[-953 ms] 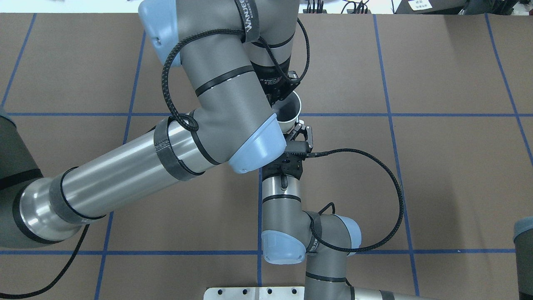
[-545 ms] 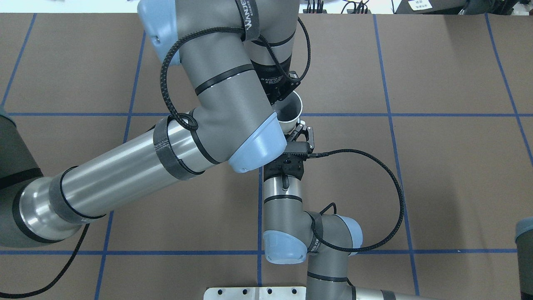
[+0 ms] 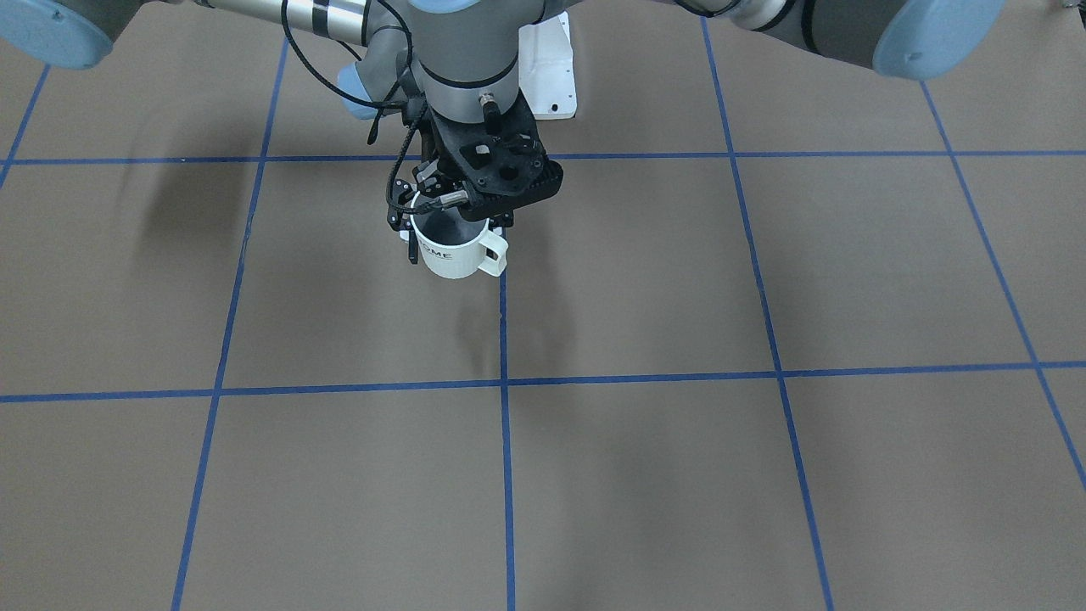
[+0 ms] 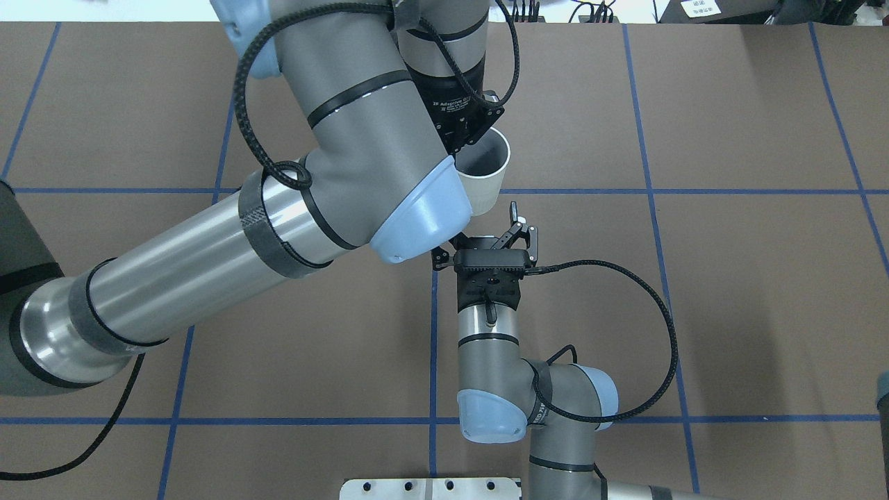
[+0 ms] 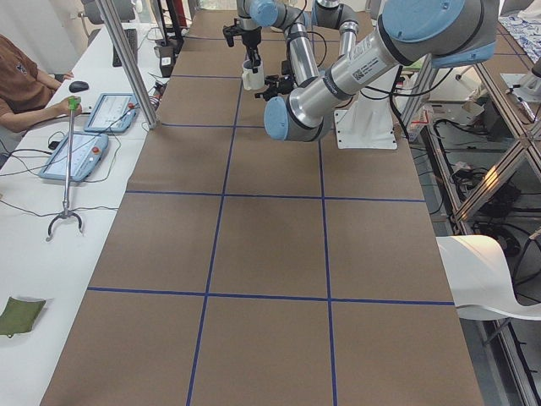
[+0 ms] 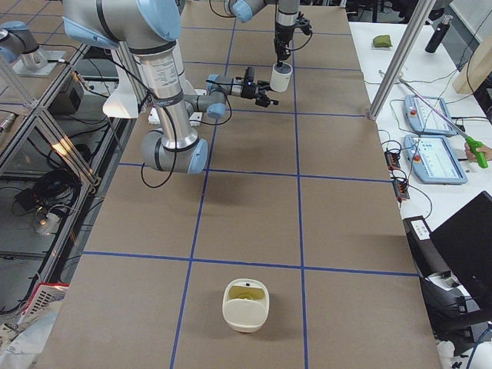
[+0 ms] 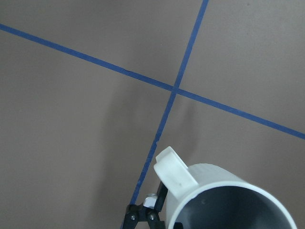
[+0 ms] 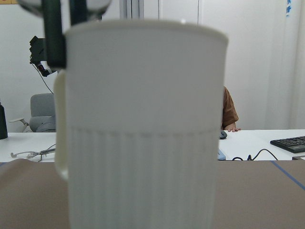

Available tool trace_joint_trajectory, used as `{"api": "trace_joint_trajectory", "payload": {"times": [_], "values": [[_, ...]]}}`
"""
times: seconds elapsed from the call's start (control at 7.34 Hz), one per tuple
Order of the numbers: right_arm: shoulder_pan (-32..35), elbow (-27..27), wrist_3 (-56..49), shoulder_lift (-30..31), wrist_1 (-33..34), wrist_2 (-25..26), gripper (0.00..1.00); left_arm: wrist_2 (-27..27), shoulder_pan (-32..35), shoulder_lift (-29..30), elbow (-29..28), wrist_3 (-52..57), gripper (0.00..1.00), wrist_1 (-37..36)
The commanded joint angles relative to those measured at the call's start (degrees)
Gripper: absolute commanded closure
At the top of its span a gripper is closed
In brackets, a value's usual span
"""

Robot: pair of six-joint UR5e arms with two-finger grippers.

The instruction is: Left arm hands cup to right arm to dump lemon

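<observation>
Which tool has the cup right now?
The left tool: reaching down from above, it pinches the rim of the cup. The right tool, level beside it, is open and grips nothing.

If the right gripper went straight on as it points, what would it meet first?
The cup: it hangs dead ahead of the right gripper, filling that wrist view. How near is unclear.

The cup (image 4: 486, 177), a white part-ribbed mug with a grey inside, black lettering and a squarish handle on the robot's left side, is held upright, pinched at its rim by the left gripper (image 4: 467, 154). The left arm (image 4: 194, 285), grey with pale blue caps, descends on it from above. The right arm (image 4: 479, 340) lies level, aimed at the cup; the right gripper (image 4: 486, 223) is spread wide near its base.
</observation>
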State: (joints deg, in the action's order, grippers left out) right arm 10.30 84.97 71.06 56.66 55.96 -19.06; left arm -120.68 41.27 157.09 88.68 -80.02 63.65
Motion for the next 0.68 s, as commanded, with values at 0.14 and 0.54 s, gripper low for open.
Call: {"api": "trace_joint_trajectory", "payload": {"times": [0.14,0.54], "values": [[0.41,-0.52,2.07,2.3,-1.89,-6.13,0.0,-4.04,5.3,-0.98,5.16,0.83,1.0,-0.11],[9.7,0.01,-8.81,6.52,-13.93,-22.98,0.0,-4.13,8.2,-17.88,19.1,11.69,1.0,-0.02]]}}
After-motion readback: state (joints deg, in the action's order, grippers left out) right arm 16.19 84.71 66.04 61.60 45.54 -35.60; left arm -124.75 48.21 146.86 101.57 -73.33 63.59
